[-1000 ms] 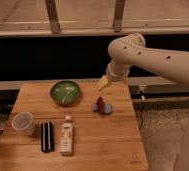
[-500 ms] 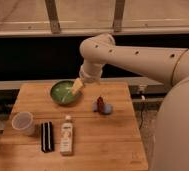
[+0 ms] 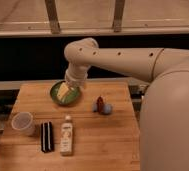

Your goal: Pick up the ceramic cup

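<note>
The big cream-coloured arm [image 3: 123, 59] reaches in from the right and bends down, so the gripper [image 3: 63, 92] hangs right over the green bowl [image 3: 53, 94] at the back of the wooden table [image 3: 108, 142]. The ceramic cup [image 3: 23, 123] stands upright near the left edge, well apart from the gripper. Just beside the cup lies a flat black object [image 3: 47, 136], then a small bottle [image 3: 66, 135] on its side. A small red and blue thing [image 3: 103, 105] sits right of the bowl.

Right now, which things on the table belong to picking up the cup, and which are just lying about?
For the job: ceramic cup, left of the black object; gripper, above the green bowl, away from the cup.
Lying about: green bowl, black object, bottle, red-and-blue item.
</note>
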